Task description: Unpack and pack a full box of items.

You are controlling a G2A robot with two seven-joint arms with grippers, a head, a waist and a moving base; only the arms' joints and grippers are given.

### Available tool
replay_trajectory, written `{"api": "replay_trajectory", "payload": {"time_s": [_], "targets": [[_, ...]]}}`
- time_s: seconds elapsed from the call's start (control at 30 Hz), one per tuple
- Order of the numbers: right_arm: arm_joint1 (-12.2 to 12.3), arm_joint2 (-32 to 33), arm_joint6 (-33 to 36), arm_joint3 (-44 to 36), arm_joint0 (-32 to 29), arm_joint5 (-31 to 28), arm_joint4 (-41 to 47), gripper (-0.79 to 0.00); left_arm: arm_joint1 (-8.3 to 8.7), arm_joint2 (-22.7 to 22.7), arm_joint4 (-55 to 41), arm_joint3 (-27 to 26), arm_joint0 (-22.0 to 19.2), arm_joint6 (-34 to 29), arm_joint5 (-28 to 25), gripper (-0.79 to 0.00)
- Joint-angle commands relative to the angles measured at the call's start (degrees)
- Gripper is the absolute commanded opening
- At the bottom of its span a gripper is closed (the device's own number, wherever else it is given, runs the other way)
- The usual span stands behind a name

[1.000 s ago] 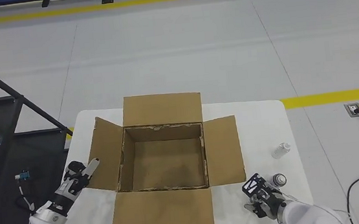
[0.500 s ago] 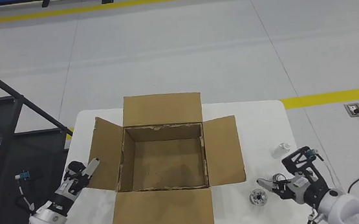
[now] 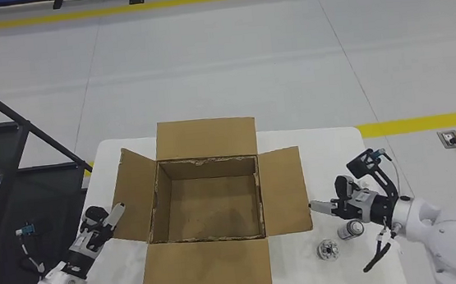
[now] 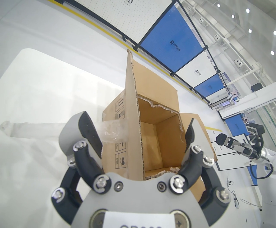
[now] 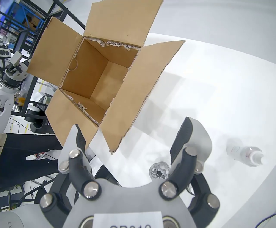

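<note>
The right gripper (image 3: 330,200) has been raised well up from the desk (image 3: 327,145), with only a little movement sideways. It is now held just beside the right flap of the box (image 3: 285,190), with its fingers (image 5: 189,133) apart. A round clear part (image 3: 328,250) has been left lying on the desk where that gripper was a second ago. The left gripper (image 3: 104,222) has been drawn back slightly toward the near edge.
</note>
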Motion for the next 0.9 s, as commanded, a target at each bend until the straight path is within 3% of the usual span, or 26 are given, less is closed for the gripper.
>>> {"api": "replay_trajectory", "payload": {"time_s": [0.0,0.17,0.4,0.5,0.87], "targets": [[0.0,-0.3,-2.2,-0.1,-1.1,-0.3,0.9,0.000,-0.05,-0.1,0.2,-0.5,0.6,1.0,-0.7,0.000],[0.9,3.1,-0.7,-1.0,-6.2,-9.0,6.3,0.000,-0.13,-1.0,-0.4,-1.4,2.2,2.7,-2.5,0.000],[2.2,9.7,2.3,-6.4,-19.0,-20.6,6.9,0.000,-0.14,-3.1,-3.2,-1.3,3.1,3.4,-3.5,0.000],[2.8,10.9,1.8,-8.3,-23.1,-20.8,5.1,0.000,-0.01,-3.4,-3.2,-1.5,3.3,1.9,-5.3,0.000],[2.8,9.8,1.1,-8.7,-23.3,-21.8,4.6,0.000,-0.01,-3.4,-3.2,-1.5,3.3,1.9,-5.3,0.000]]}}
